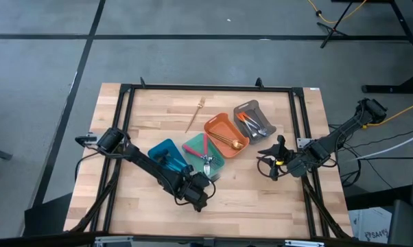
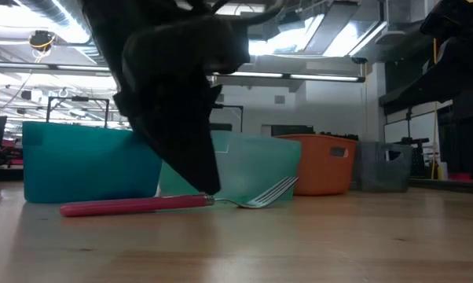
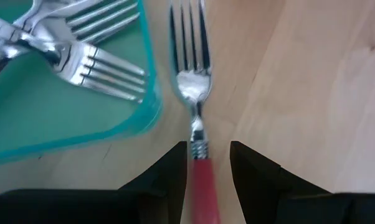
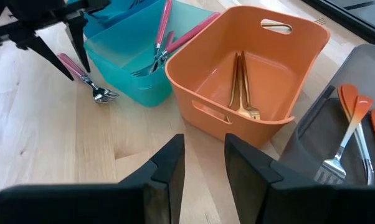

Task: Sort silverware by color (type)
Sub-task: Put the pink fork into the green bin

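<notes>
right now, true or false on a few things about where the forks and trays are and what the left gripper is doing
1. A red-handled fork lies on the table beside the teal tray. True.
2. The left gripper is shut on that fork. False: it is open, one finger on each side of the handle.
3. The orange tray is empty. False: gold utensils lie in it.
4. A gold fork lies alone on the table, away from the trays. True.
5. The right gripper holds a fork. False: it is open and empty, near the orange tray.
</notes>
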Tool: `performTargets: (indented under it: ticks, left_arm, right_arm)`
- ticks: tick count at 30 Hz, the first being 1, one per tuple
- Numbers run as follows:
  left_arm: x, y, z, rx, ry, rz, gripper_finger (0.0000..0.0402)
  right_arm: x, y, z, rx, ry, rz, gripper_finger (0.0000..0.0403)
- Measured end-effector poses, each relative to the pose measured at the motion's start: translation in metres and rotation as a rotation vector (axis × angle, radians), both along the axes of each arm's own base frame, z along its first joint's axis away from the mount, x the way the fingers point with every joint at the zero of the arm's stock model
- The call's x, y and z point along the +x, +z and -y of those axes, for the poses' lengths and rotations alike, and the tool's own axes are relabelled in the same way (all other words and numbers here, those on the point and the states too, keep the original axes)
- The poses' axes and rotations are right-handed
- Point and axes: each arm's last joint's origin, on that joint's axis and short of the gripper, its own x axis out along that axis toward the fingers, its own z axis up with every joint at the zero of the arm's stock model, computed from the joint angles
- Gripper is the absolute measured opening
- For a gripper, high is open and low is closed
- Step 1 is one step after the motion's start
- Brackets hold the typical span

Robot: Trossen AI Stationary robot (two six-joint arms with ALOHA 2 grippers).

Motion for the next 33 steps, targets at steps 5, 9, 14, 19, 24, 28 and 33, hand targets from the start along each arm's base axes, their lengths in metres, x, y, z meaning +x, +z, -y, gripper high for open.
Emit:
performTargets:
  ticks: [5, 9, 14, 19, 24, 28, 33]
  left_arm:
    - [0.002, -0.008, -0.002, 0.002, 0.002, -0.019, 0.0115]
    - [0.003, -0.015, -0.001, -0.012, -0.003, -0.037, 0.0115]
    - [0.003, -0.015, 0.0, -0.015, -0.007, -0.04, 0.0108]
    - [0.003, -0.016, 0.001, -0.022, -0.013, -0.044, 0.008]
    - [0.003, -0.016, 0.001, -0.023, -0.014, -0.045, 0.0057]
    - [0.003, -0.016, 0.001, -0.024, -0.014, -0.046, 0.0048]
    - [0.007, -0.011, 0.003, -0.03, -0.022, -0.049, 0.0046]
  right_arm:
    - [0.0, 0.0, 0.0, 0.0, 0.0, 0.0, 0.0106]
    - [0.0, 0.0, 0.0, 0.001, 0.002, -0.002, 0.0106]
    - [0.0, 0.0, 0.0, 0.003, 0.006, -0.004, 0.0106]
    - [0.0, 0.0, 0.0, 0.003, 0.006, -0.004, 0.0106]
    - [0.0, 0.0, 0.0, 0.003, 0.006, -0.004, 0.0106]
    - [0.0, 0.0, 0.0, 0.003, 0.006, -0.004, 0.0106]
    - [0.0, 0.0, 0.0, 0.003, 0.006, -0.004, 0.0106]
